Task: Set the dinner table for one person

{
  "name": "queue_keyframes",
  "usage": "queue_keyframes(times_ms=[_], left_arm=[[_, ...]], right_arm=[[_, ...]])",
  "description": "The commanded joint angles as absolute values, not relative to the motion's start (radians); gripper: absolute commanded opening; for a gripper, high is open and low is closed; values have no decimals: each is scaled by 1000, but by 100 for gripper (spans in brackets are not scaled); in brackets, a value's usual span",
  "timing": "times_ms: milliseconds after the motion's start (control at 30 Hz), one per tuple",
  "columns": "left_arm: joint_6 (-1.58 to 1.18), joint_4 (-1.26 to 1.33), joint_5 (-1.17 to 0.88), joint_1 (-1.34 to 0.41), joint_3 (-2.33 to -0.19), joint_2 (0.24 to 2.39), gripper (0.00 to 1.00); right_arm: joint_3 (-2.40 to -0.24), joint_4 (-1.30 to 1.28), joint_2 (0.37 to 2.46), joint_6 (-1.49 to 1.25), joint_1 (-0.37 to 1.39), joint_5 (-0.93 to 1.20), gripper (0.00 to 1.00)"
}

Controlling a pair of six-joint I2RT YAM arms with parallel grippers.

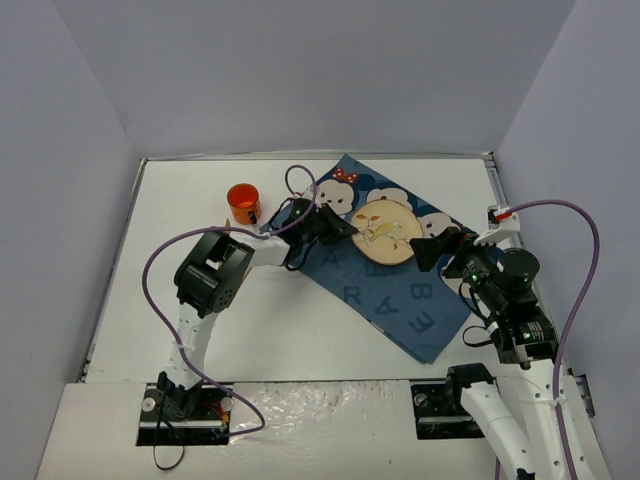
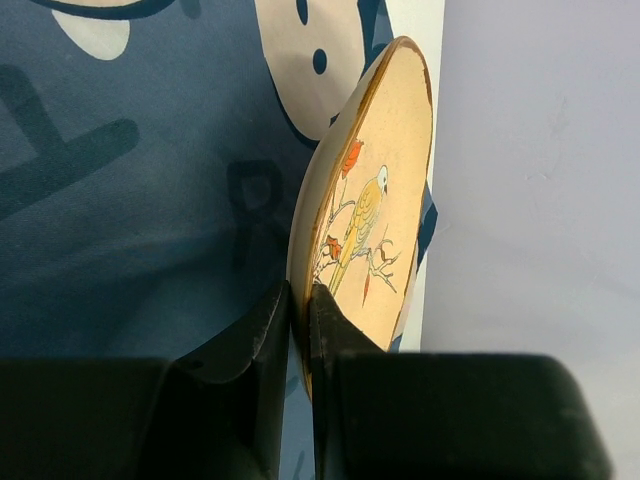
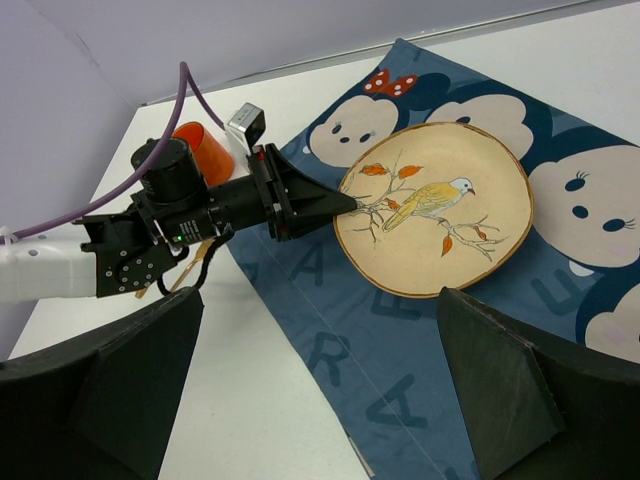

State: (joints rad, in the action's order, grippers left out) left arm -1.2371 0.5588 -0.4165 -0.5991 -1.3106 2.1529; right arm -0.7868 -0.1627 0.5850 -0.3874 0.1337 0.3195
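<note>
White tabletop (image 1: 270, 330) below, pale walls around it. My left hand (image 2: 300, 295) is pinching the left rim of the dinner plate (image 2: 385, 200), a finger on either face. From that grip the plate spreads away toward my right hand (image 1: 432, 250), which hangs spread and empty well above the plate, so the left has it. The plate is round and tan with a brown edge, painted with a yellow bird on a twig with orange leaves. It lies over the blue mouse-print cloth (image 1: 400, 300), right of centre. An orange cup (image 1: 243, 202) stands near the cloth's left corner.
</note>
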Motion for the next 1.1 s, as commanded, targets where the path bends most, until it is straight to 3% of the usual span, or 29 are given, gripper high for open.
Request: queue_keyframes(times_ms=[0,567,767,1067], left_arm=[[-1279,773,-457,-598,-1348,2092,0],[-1315,809,-492,-598,-1330,2154,2],[-1316,760,-477,-595,-1298,2149,42],[-1189,541,-445,-571,-1272,2035,80]], right_arm=[[-784,-115,587,-373,141,316,100],[-762,-115,590,-371,142,309,100],[-762,-115,598,-359,141,301,100],[-778,-135,591,-330,141,284,100]])
